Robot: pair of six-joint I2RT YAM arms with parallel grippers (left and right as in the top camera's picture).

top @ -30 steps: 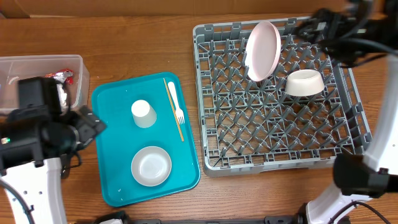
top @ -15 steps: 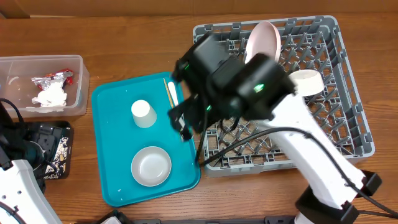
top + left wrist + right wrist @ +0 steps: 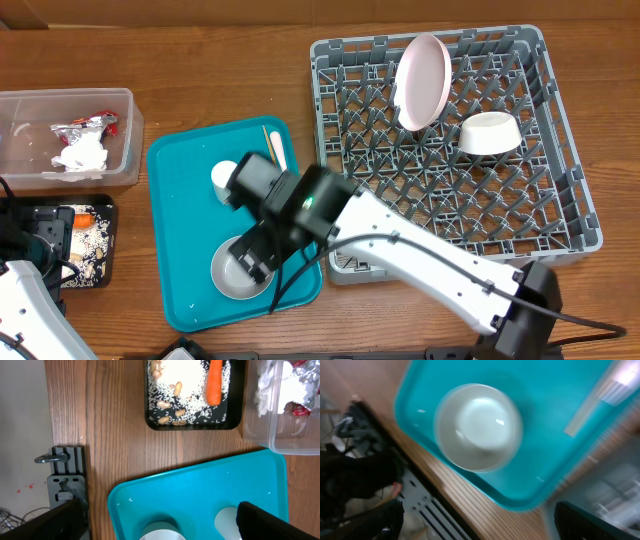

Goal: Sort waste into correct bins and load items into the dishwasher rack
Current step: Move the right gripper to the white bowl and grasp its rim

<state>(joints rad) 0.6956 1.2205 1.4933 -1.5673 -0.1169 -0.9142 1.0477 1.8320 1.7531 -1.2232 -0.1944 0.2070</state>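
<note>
A white bowl [image 3: 238, 275] [image 3: 479, 427] lies on the teal tray [image 3: 180, 200], with my right gripper [image 3: 255, 252] [image 3: 482, 520] hovering open just above it and hiding part of it. The right wrist view is blurred. Beside the arm, the white cup [image 3: 221, 176] and the fork [image 3: 279, 148] peek out. The grey dishwasher rack [image 3: 540, 210] holds an upright pinkish plate [image 3: 422, 80] and a second bowl [image 3: 489, 133]. My left gripper [image 3: 167, 525] is open at the lower left, holding nothing.
The clear tub [image 3: 20, 110] at far left holds a crumpled napkin [image 3: 80, 155] and a foil wrapper [image 3: 88, 125]. Below it, the black tray [image 3: 100, 215] [image 3: 150, 405] carries rice, nuts and an orange carrot [image 3: 214, 382]. My left arm [image 3: 30, 290] sits at the lower left.
My right arm has swept from the rack's far corner across to the teal tray, ending over the bowl. My left arm has drawn back to the lower left, uncovering the tub and black tray.
</note>
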